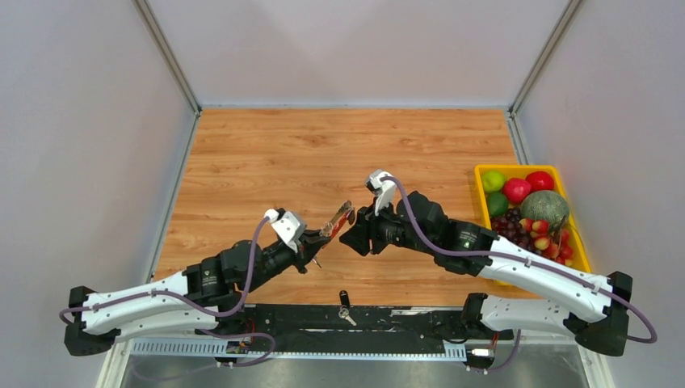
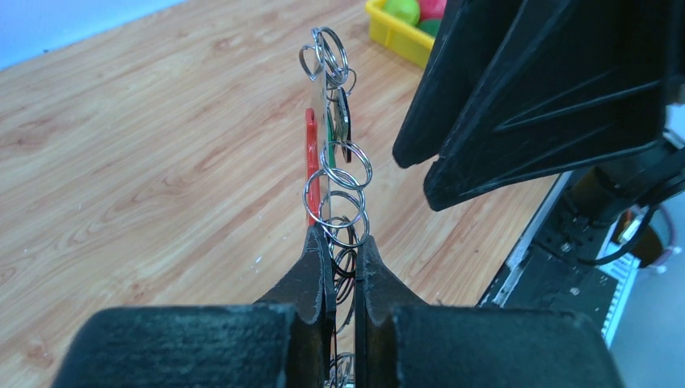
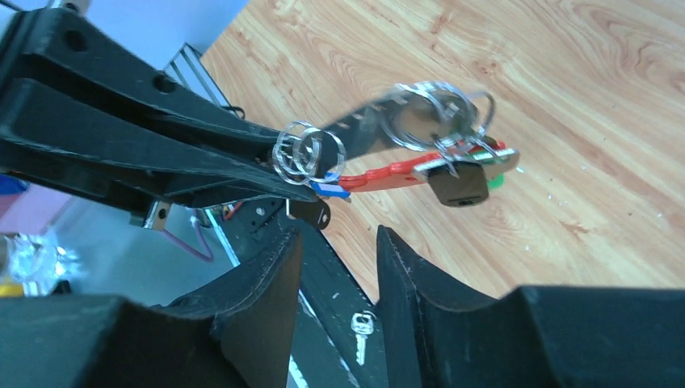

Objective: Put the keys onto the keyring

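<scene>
My left gripper (image 1: 321, 236) is shut on the keyring (image 1: 340, 217) and holds it above the table. In the left wrist view the jaws (image 2: 343, 242) pinch the silver rings (image 2: 338, 192); the red loop (image 2: 310, 166), the green tag (image 2: 329, 129) and a black key head (image 2: 345, 113) stand beyond them. My right gripper (image 1: 353, 239) is open and empty, just right of the keyring. In the right wrist view its fingers (image 3: 339, 234) gape below the red loop (image 3: 386, 173), a black key head (image 3: 457, 186) and the rings (image 3: 308, 153). A loose key (image 1: 346, 310) lies on the black base rail and also shows in the right wrist view (image 3: 361, 331).
A yellow tray (image 1: 483, 170) of fruit stands at the right edge of the wooden table and also shows in the left wrist view (image 2: 394, 34). The black base rail (image 1: 404, 315) runs along the near edge. Grey walls close in both sides.
</scene>
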`<state>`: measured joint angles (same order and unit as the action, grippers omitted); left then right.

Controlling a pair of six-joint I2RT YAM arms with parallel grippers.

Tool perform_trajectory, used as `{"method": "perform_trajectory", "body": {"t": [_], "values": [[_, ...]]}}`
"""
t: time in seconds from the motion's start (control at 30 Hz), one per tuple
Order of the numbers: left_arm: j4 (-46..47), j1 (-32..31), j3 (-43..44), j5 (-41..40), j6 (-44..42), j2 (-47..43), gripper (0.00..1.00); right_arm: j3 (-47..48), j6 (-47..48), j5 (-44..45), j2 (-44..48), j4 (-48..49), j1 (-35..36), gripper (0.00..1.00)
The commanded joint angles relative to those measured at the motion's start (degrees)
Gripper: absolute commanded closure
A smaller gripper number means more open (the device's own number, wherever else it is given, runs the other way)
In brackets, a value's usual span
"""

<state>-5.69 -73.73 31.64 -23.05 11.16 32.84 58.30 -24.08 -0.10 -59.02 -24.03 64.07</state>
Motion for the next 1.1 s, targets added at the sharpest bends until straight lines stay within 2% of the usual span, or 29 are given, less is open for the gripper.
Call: {"method": "perform_trajectory", "body": {"t": [0.0,0.13,0.47,0.77,1.07], "values": [[9.03,0.20,-0.50,0.82,-0.05,-3.67,1.00,-2.62,-11.11,3.59,3.89,9.02,0.19,0.58],[13.27,0.13,-2.01,1.43,-1.76,-5.96,1.00,-4.68,-15.28,2.57,6.02,14.05,0.23,0.57],[13.44,0.22,-1.68,7.13,-1.43,-8.64,1.00,0.83,-8.64,-8.30,5.40,12.96,0.22,0.53],[13.65,0.17,-2.18,7.29,-0.55,-10.39,1.00,-0.70,-15.82,-8.19,2.96,18.45,0.22,0.55],[14.03,0.23,-2.45,7.19,-0.45,-11.13,1.00,-1.31,-18.68,-7.85,1.45,22.46,0.23,0.58]]}}
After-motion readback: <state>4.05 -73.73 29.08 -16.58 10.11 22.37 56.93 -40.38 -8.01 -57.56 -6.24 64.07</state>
